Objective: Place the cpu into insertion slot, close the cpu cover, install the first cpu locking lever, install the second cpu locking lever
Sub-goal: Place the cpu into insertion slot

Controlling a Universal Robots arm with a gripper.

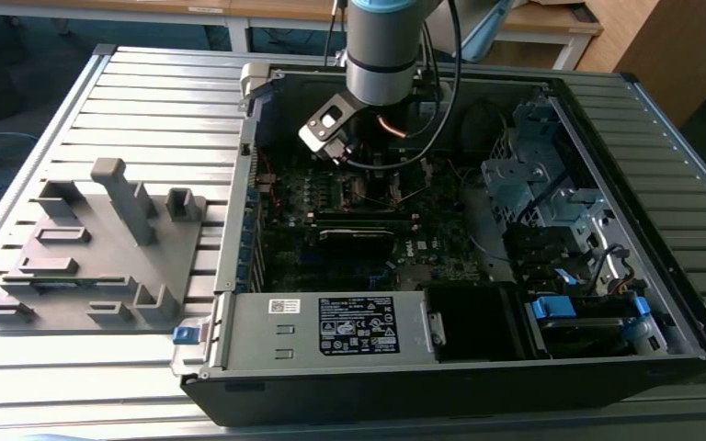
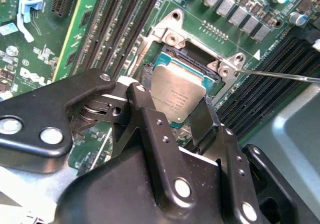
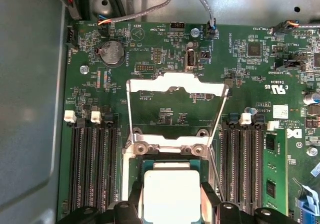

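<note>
Gripper (image 2: 176, 94) is closed on the cpu (image 2: 179, 93): 2 black fingers (image 2: 150, 116) pinch it by opposite side edges, metal top facing up, nothing pressing on the top face. The cpu sits directly between the fingertips, over the insertion slot (image 2: 192, 57), whose black frame shows just past the chip's far edge. I cannot tell whether the chip rests in the slot or hangs just above it. In the second wrist view it looks slightly tilted against the slot. In the first wrist view the cpu (image 3: 167, 194) shows between the fingers, and the cpu cover (image 3: 175, 82) is swung open away from the slot over the green board (image 3: 87, 43), so nothing lies across the slot. 1 thin locking lever (image 2: 280, 76) stands clear to one side, near the memory slots (image 2: 260, 98). Handling judgement: a light, rigid part with smooth, thin edges. The metal top should tolerate contact, but the underside and the slot's contacts are probably fragile. So grip by the edges only, with modest force, chip kept level. Slip risk on such thin edges looks moderate.
</note>
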